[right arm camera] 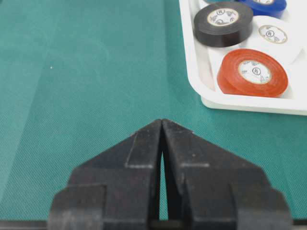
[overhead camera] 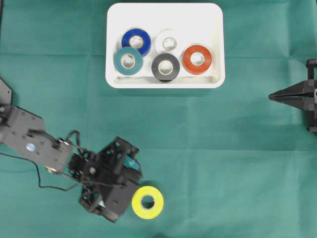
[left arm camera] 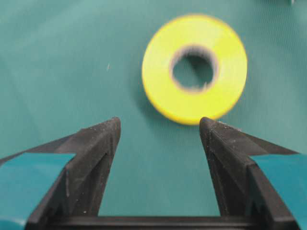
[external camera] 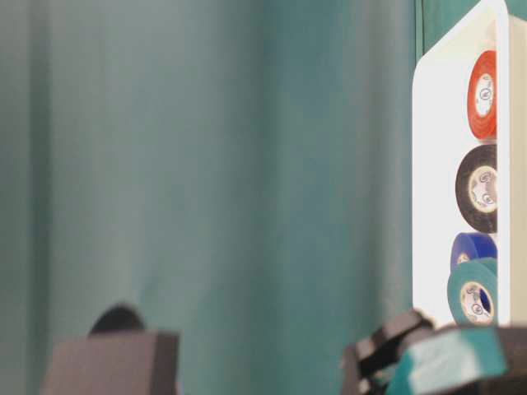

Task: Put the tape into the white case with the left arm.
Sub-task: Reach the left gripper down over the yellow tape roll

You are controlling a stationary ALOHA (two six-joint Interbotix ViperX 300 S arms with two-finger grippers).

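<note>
Even, soft light; the yellow tape is slightly blurred, table-level foreground shapes badly out of focus

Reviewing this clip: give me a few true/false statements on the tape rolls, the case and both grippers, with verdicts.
1. The yellow roll lies in the white case. False: it lies on the cloth, outside the case.
2. The left gripper is open, with nothing between its fingers. True.
3. Five rolls lie in the case. True.
4. The right gripper holds the red roll. False: it is shut on nothing, and the red roll lies in the case.
</note>
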